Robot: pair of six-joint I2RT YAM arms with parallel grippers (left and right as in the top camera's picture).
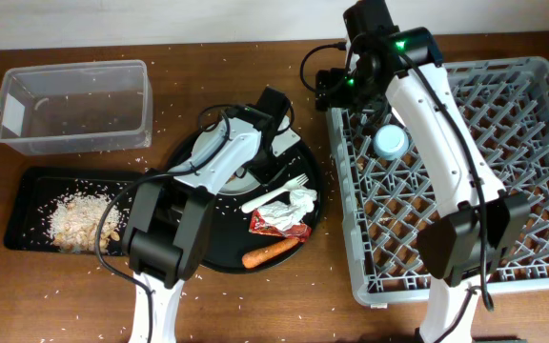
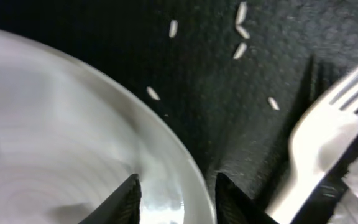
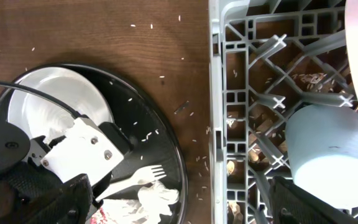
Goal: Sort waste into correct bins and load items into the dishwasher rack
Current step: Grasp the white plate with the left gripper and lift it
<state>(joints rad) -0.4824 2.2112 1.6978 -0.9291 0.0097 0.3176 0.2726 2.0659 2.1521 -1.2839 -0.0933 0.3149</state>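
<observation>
Fingers, left gripper: parted, astride the rim of the plate.
Fork: on round black tray, just outside the outer finger.
Fingers, right gripper: spread wide, empty.
Cup: in rack, just beside one finger.

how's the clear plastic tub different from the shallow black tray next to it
The clear plastic rectangular tub is see-through with tall walls; the shallow black rectangular tray is opaque and low. The tub is empty, the tray holds a pile of beige oat-like scraps. Both are rectangular and similar in footprint.
</observation>
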